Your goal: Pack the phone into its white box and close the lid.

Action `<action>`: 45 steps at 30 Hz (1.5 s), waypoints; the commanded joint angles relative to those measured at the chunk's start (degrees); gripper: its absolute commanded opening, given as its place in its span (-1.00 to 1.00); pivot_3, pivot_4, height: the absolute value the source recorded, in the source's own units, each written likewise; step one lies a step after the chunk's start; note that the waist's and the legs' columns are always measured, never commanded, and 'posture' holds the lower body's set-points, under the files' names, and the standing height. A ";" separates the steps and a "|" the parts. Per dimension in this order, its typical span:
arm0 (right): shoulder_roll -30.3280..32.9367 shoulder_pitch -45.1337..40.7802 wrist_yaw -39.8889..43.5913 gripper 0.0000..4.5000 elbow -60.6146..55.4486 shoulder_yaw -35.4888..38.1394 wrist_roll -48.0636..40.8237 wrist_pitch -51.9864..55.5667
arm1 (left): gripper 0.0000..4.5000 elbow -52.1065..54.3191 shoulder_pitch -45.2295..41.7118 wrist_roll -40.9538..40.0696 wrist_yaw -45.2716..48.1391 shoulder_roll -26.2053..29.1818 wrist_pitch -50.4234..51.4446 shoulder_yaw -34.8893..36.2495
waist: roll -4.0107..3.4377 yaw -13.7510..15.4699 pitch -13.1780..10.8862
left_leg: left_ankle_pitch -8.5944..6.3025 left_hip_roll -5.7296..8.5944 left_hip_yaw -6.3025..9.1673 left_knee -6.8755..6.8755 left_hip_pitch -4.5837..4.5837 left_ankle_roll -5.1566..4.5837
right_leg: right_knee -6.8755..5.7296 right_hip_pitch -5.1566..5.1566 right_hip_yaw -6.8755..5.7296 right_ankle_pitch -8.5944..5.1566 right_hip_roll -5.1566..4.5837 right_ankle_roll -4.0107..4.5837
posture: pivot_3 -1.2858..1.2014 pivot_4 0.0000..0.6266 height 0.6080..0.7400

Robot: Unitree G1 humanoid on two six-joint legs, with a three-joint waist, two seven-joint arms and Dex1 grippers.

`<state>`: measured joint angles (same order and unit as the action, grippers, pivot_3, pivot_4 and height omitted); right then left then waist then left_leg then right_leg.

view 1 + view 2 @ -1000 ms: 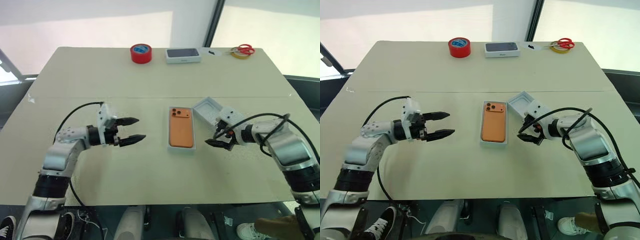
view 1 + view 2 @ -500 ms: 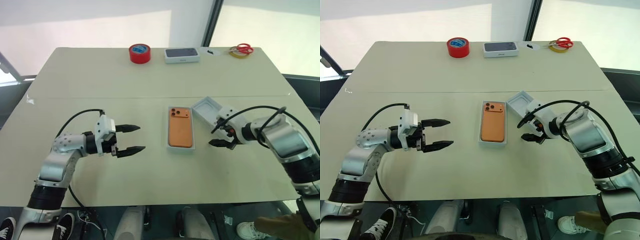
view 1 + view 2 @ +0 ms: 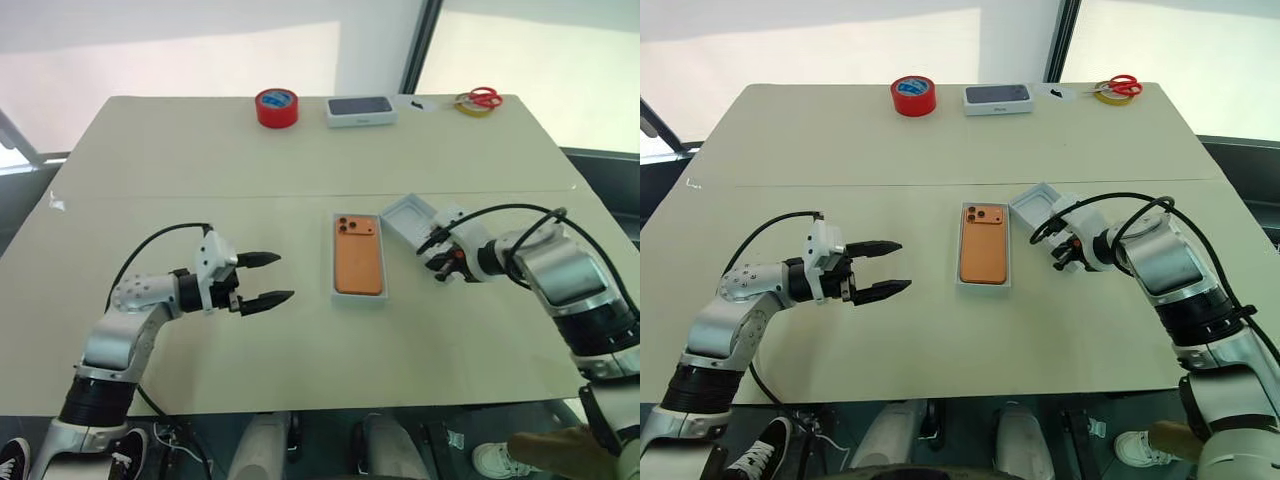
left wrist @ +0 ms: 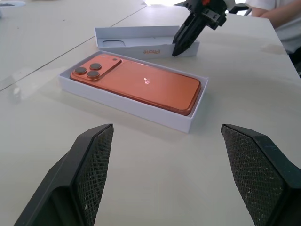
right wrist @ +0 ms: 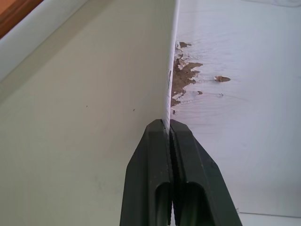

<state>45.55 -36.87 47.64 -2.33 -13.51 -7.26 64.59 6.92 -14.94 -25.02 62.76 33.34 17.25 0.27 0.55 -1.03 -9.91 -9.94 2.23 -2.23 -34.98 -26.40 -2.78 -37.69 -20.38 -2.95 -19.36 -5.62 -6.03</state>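
Beside the shallow white cardboard box [image 3: 360, 296], where the flat orange phone [image 3: 359, 265] already lies, the right gripper [image 3: 440, 270] pinches the plain white lid [image 3: 412, 217] wall; it should tilt as it lifts, while the left gripper [image 3: 259, 279] waits spread.

phone [image 4: 141, 84]: I read a smooth satin orange back with a soft sheen; glossy dark lenses.
white box [image 4: 136, 109]: matt white card, clean edges.
lid [image 5: 225, 94]: matt white card; I see the inner face scuffed, brown patches where the paper skin has torn off.
left gripper [image 4: 164, 174]: black fingers [image 4: 94, 165], matt, with fine cross-hatched pads, plastic by the look.
right gripper [image 5: 170, 125]: I note black ribbed pads, slight sheen.
table [image 3: 300, 150]: matt pale beige, smooth.
tape roll [image 3: 275, 106]: glossy red.
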 commanded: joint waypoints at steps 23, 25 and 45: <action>-34.10 -1.79 -15.15 -1.00 -14.48 26.65 -27.56 10.63 | -0.99 -0.59 -3.79 -3.08 -6.64 -2.57 3.51 2.72 | -0.10 0.31 -0.04 | 0.04 0.02 -0.02 -0.01 -0.05 -0.01 | -0.19 -0.09 -0.01 0.01 0.04 -0.01 | 0.03 -0.52 0.92; -39.92 -0.62 -17.18 -1.00 -16.82 30.04 -31.66 18.80 | -0.99 -0.02 -3.65 -3.67 -7.65 -2.97 3.93 3.23 | -0.11 0.17 -0.04 | 0.02 0.02 -0.02 0.04 -0.03 0.02 | -0.22 -0.12 0.02 0.01 0.04 -0.01 | 0.03 -0.52 0.92; -43.66 6.84 -53.59 -1.00 -1.55 33.56 -77.42 27.19 | -0.99 7.08 1.71 -11.42 -6.69 -1.49 8.66 4.98 | -0.15 0.07 -0.03 | 0.09 0.07 -0.13 0.29 -0.02 0.10 | -0.26 -0.31 0.14 0.00 0.02 0.03 | 0.03 -0.52 0.92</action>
<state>0.95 -30.84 -3.72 -5.06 20.81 -82.48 91.81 12.33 -13.48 -36.71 56.09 31.53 25.91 5.72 0.40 -0.96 -9.94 -9.85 2.29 -2.36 -34.69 -26.42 -2.68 -37.94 -20.70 -2.81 -19.36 -5.60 -5.99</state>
